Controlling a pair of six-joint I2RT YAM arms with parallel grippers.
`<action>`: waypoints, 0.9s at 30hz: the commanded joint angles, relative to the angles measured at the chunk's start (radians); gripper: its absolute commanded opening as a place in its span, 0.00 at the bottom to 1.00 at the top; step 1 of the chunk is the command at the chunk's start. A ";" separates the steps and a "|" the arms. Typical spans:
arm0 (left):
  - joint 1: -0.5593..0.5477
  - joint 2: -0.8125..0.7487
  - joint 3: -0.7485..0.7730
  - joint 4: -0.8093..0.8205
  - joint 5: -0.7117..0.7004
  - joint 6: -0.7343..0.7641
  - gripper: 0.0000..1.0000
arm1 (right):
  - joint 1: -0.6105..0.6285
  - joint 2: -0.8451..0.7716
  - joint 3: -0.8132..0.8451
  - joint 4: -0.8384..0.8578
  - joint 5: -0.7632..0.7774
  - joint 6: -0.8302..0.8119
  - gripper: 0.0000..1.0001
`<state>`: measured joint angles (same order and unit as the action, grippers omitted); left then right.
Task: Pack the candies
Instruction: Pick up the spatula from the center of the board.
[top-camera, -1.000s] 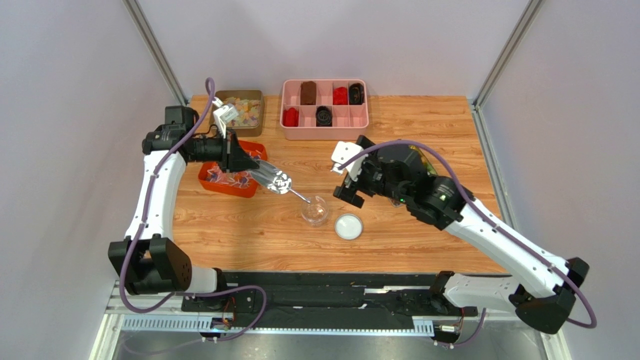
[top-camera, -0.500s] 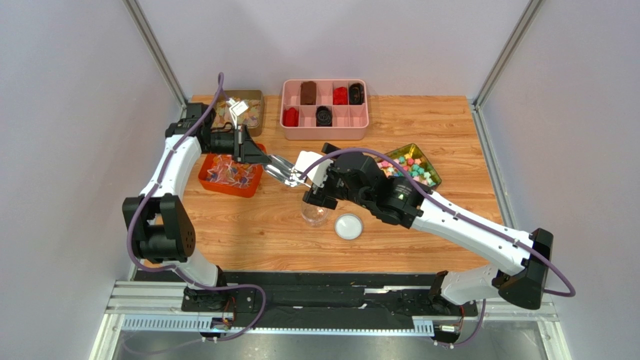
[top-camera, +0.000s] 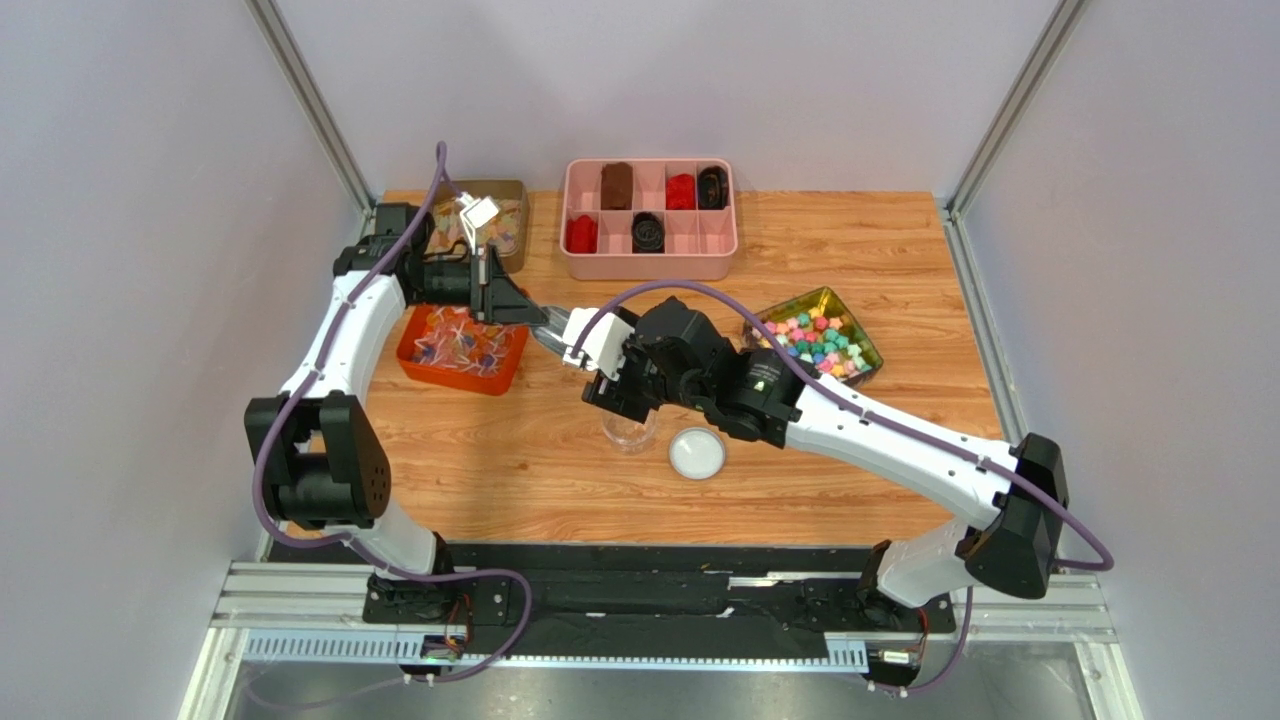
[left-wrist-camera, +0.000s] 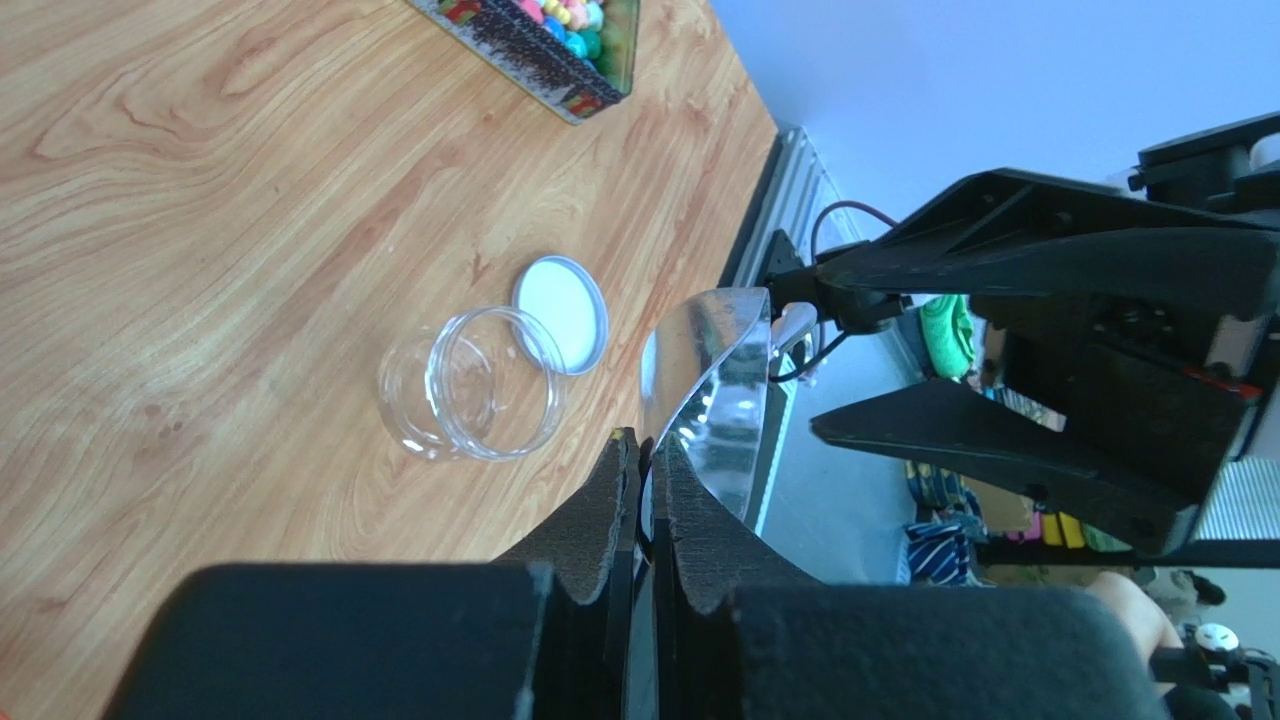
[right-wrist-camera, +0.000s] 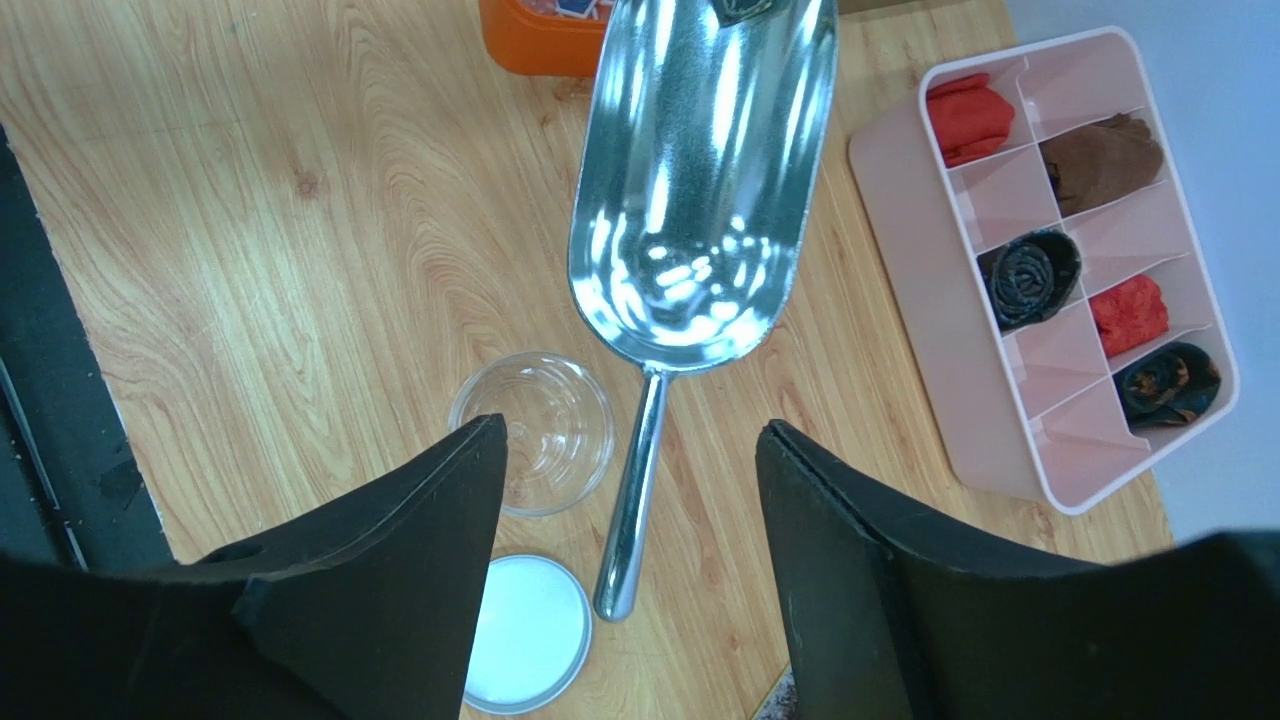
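Centring the scoop (right-wrist-camera: 699, 195) handle (right-wrist-camera: 634, 495) between the spread right fingers (right-wrist-camera: 376, 600) comes first; left fingers (left-wrist-camera: 601, 518), clamped on its bowl, should release only afterwards.

No readable text, label, brand name, number or sign in any view. Printed band along wall of candy tin (left-wrist-camera: 529, 68), seen from left wrist camera, too blurred to read.
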<state>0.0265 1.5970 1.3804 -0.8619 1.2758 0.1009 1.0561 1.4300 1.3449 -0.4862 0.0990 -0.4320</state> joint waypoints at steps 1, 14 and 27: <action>-0.004 -0.052 -0.003 0.024 0.074 -0.017 0.00 | 0.004 0.015 -0.015 0.092 -0.007 0.035 0.66; -0.005 -0.086 -0.029 0.027 0.083 -0.009 0.00 | 0.002 0.046 -0.050 0.205 0.106 0.027 0.53; -0.005 -0.088 -0.044 0.029 0.080 -0.001 0.00 | -0.002 0.043 -0.061 0.232 0.087 0.026 0.23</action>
<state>0.0284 1.5494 1.3476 -0.8333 1.3041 0.0940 1.0561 1.4712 1.2728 -0.3386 0.1829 -0.4107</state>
